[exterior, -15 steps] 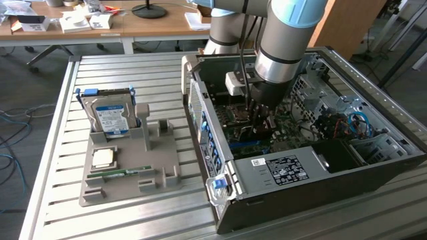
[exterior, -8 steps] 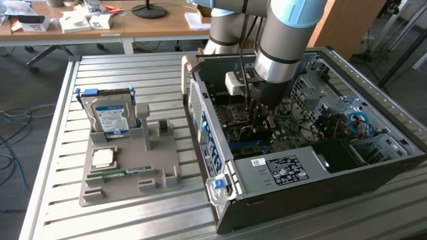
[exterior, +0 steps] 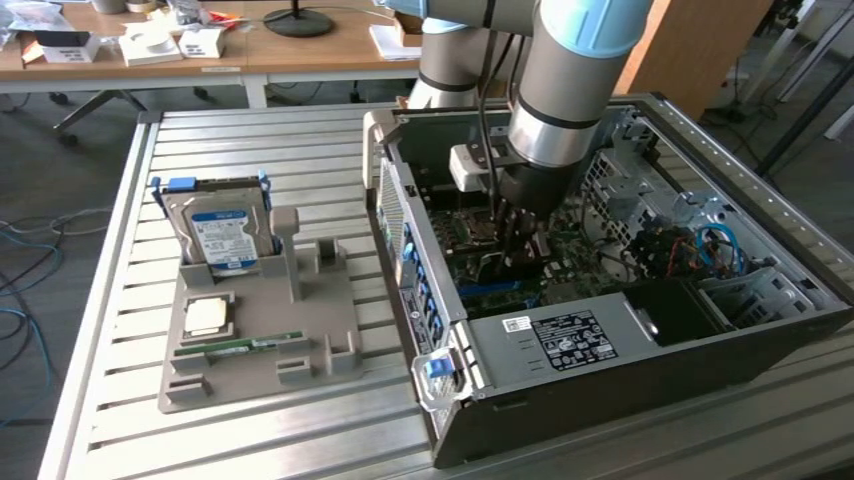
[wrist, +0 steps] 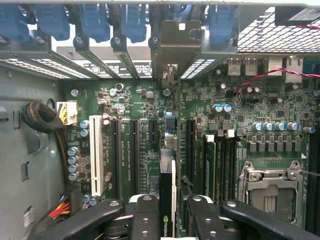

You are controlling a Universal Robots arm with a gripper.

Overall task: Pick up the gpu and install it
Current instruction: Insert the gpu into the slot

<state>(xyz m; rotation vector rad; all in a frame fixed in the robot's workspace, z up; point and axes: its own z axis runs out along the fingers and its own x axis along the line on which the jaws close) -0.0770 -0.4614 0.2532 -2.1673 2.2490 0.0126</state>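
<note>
My gripper (wrist: 170, 220) is shut on the gpu (wrist: 167, 175), which I see edge-on as a thin dark card with a logo between the black fingers (wrist: 145, 215). The card stands upright over the motherboard (wrist: 125, 105), in line with the long black expansion slots. Its silver end bracket (wrist: 174, 47) reaches up to the rear slot openings of the case. I cannot tell whether the card's edge sits in a slot. In the exterior view the gripper (exterior: 518, 235) is down inside the open computer case (exterior: 614, 340), above the board.
A white slot (wrist: 96, 155), memory sticks (wrist: 210, 165) and the processor socket (wrist: 270, 192) flank the card. Blue latches (wrist: 95, 20) line the case's rear. At the exterior view's left, a grey holder (exterior: 307, 350) carries a hard drive (exterior: 220, 225) and a memory stick (exterior: 240, 347).
</note>
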